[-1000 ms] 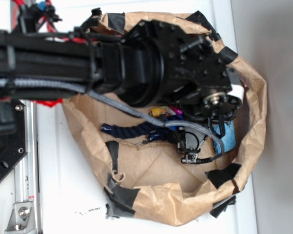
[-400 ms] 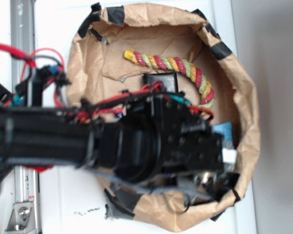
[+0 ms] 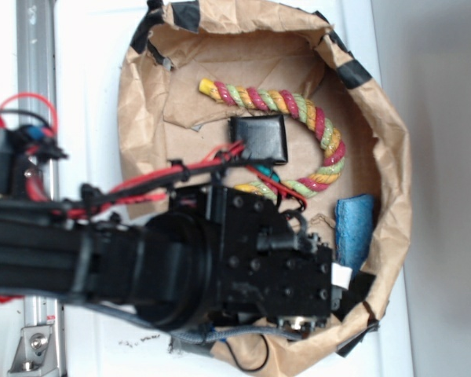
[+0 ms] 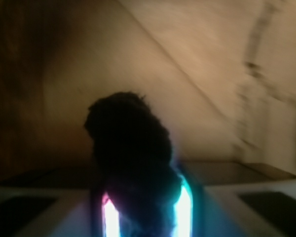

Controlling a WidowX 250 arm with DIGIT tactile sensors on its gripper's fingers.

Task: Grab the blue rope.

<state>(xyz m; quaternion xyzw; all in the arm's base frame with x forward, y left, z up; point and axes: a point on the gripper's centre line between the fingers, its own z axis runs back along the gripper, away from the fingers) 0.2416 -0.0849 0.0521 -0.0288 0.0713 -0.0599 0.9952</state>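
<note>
In the wrist view a dark, fuzzy, thick cord end, the blue rope [image 4: 130,148], stands between my gripper's [image 4: 143,212] two fingers, whose inner faces glow beside it. The jaws are closed against it over brown paper. In the exterior view the black arm and wrist [image 3: 259,267] cover the lower part of the paper nest. They hide the gripper and the blue rope there.
A red-yellow-green twisted rope [image 3: 298,110] curves across the upper nest around a black square block [image 3: 259,137]. A light blue sponge [image 3: 353,228] lies at the right. The crumpled brown paper wall [image 3: 392,141] with black tape rings everything. A metal rail [image 3: 35,47] runs along the left.
The arm swung from the upper part of the nest to the lower part, uncovering the multicoloured rope and black block. The blue rope, seen lying mid-nest before, is now hidden under the arm.
</note>
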